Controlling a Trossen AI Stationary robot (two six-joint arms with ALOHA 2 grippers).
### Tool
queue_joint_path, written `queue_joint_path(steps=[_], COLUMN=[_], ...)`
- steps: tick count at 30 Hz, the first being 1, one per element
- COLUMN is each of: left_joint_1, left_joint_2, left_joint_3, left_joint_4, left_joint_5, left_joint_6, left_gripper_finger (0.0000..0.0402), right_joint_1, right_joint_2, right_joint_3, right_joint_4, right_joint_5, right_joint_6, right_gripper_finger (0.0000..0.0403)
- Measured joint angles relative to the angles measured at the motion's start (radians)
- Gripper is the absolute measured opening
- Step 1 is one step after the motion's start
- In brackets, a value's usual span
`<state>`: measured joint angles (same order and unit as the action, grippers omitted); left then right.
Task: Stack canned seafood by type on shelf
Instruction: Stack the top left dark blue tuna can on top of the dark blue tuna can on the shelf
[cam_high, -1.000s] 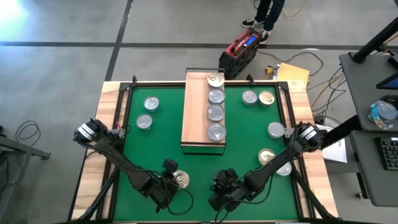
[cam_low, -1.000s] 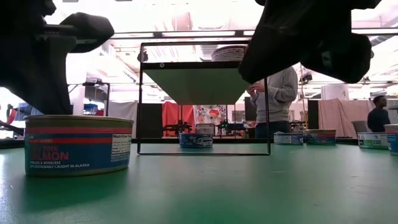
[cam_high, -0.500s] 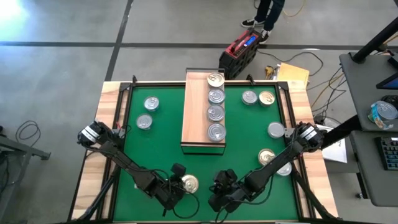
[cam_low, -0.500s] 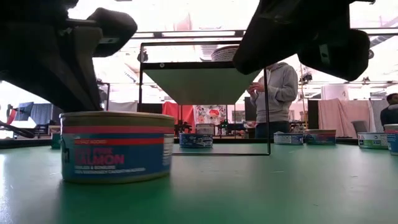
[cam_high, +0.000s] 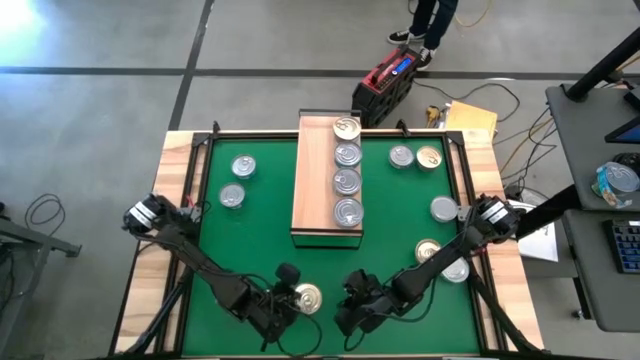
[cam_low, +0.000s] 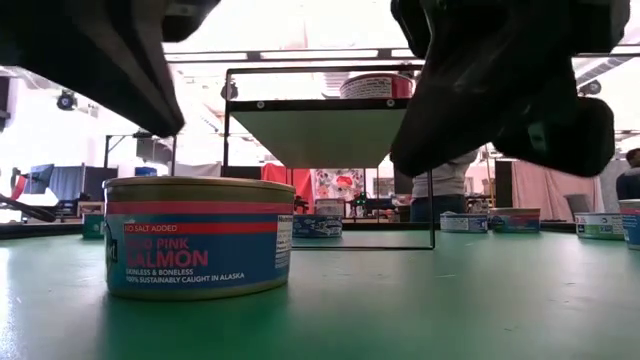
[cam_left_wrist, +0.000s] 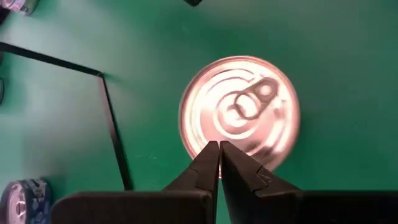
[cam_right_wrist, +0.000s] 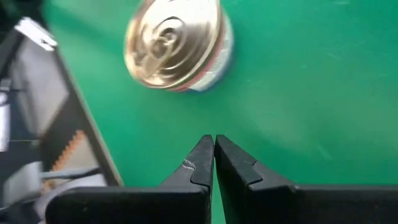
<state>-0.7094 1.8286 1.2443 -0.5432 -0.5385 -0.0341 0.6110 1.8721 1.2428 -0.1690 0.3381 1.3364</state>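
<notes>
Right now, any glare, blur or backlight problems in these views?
Left wrist view: glare washes the gold-lidded can. Right wrist view: that can is motion-blurred. Low view: bright ceiling backlights the shelf; both arms are black silhouettes; the salmon can label stays legible.

The green mat (cam_high: 262, 215) carries the shelf (cam_high: 312, 180) and perhaps ten loose cans (cam_high: 243, 166).

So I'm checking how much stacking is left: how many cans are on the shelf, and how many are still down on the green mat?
Cans on the shelf: 4
Cans on the green mat: 10
Total: 14
</notes>
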Motion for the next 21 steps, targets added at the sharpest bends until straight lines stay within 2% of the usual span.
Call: queue_joint_path(steps=[11,21], left_joint_1=[-0.040,-0.040], left_joint_2=[0.007,0.012], left_joint_3=[-0.047,-0.108], left_joint_4=[0.047,0.164], left_joint_5=[-0.003,0.010], left_joint_6=[-0.025,-0.038], left_gripper_finger=[0.0000,0.0000], right_joint_1=[0.001,-0.017], right_joint_2=[0.000,0.000], right_joint_3=[-0.305,-0.287], right_joint_4=[0.523,0.538], right_joint_5=[0.041,0.057], right_joint_6=[0.085,0.017], right_gripper_finger=[0.0009,0.0009])
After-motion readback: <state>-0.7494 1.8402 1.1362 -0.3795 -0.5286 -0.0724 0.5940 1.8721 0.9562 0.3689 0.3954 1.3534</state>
